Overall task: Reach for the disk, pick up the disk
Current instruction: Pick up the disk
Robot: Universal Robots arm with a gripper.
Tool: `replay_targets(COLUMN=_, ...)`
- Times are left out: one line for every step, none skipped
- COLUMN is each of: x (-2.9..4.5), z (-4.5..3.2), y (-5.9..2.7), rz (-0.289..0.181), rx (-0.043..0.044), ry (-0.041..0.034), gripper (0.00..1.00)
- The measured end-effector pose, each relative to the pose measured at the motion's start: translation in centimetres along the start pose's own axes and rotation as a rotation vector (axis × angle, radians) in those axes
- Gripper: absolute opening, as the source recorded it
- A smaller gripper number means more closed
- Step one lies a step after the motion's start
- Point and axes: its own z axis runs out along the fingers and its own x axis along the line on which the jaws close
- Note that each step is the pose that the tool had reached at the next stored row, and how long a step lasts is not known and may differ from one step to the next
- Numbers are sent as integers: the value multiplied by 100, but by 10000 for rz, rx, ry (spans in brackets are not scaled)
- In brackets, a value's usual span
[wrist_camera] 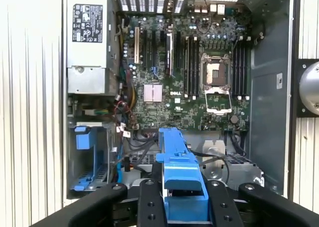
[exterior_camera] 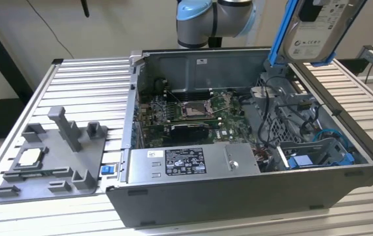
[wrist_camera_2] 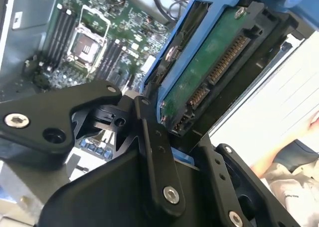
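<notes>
The disk (exterior_camera: 318, 30), silver-grey with a white label in a bright blue bracket, hangs upright high above the open computer case (exterior_camera: 239, 196), over its back right corner in the exterior view. In both wrist views my gripper (wrist_camera: 182, 199) is shut on it. The black fingers (wrist_camera: 148, 203) clamp the blue bracket of the disk (wrist_camera: 178, 162) from both sides. The second wrist view shows the green circuit-board underside of the disk (wrist_camera_2: 212, 70) and its connector between the gripper (wrist_camera_2: 187, 150) fingers (wrist_camera_2: 155, 152). The arm (exterior_camera: 213, 19) stands behind the case.
The case holds a motherboard (exterior_camera: 193, 110), a power supply (exterior_camera: 186, 161), cables and a drive cage with another blue bracket (exterior_camera: 301, 161). A grey fixture plate (exterior_camera: 48, 157) with a small square chip lies on the slatted table at the exterior view's left. A person's sleeve (wrist_camera_2: 286, 160) is nearby.
</notes>
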Motion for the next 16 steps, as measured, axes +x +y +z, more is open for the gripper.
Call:
replay_targets(x=32, z=5, y=-1, rz=0, rx=0, ry=10, gripper=0)
replay_targets(x=65, z=9, y=-1, rz=1, rx=0, ry=21, gripper=0)
replay_targets(x=96, z=14, y=-2, rz=2, rx=1, ry=32, gripper=0)
replay_targets(x=131, z=17, y=-3, rz=2, rx=1, ry=44, gripper=0)
replay_targets(x=165, z=21, y=-4, rz=3, rx=1, ry=54, gripper=0)
replay_targets(x=199, z=25, y=-4, rz=3, rx=1, ry=64, gripper=0)
replay_targets(x=235, z=30, y=-5, rz=4, rx=1, ry=73, gripper=0)
replay_targets(x=270, z=33, y=-6, rz=3, rx=1, ry=82, gripper=0)
replay_targets(x=303, z=37, y=-7, rz=4, rx=1, ry=90, gripper=0)
replay_targets(x=341, z=41, y=-8, rz=4, rx=1, ry=98, gripper=0)
replay_targets(x=378, z=45, y=-8, rz=4, rx=2, ry=101, gripper=0)
replay_targets(x=414, z=49, y=-9, rz=5, rx=2, ry=105, gripper=0)
replay_targets(x=454, z=52, y=-10, rz=5, rx=2, ry=109, gripper=0)
replay_targets(x=499, z=58, y=-11, rz=5, rx=2, ry=107, gripper=0)
replay_targets(x=541, z=65, y=-12, rz=5, rx=2, ry=108, gripper=0)
replay_targets(x=587, z=74, y=-13, rz=5, rx=2, ry=108, gripper=0)
